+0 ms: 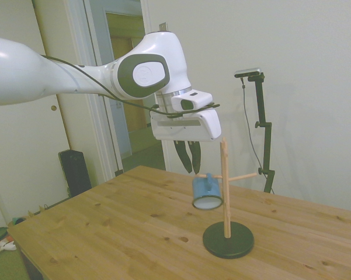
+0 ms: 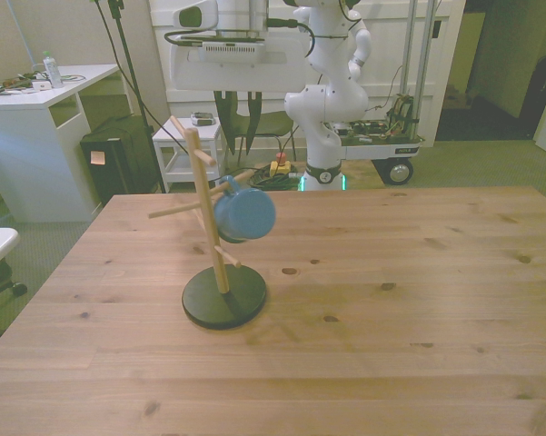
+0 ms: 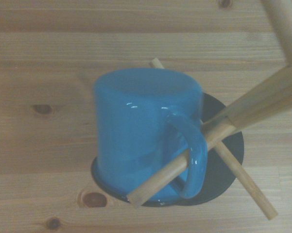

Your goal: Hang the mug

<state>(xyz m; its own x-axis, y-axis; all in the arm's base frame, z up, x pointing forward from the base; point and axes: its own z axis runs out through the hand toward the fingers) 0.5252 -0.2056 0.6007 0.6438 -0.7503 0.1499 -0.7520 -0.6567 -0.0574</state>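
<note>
I see the small light-blue enamel mug hanging by its loop handle on a peg of the wooden mug tree with round black base. The white arm's two-finger gripper hovers just above, released, holding nothing.

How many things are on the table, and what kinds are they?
Blue mugs: 1, the mug hanging by its handle on a peg.
Wooden racks: 1, the mug tree on a round black base.
Total: 2 things. The gripper hangs just above the mug and is not on the table.
</note>
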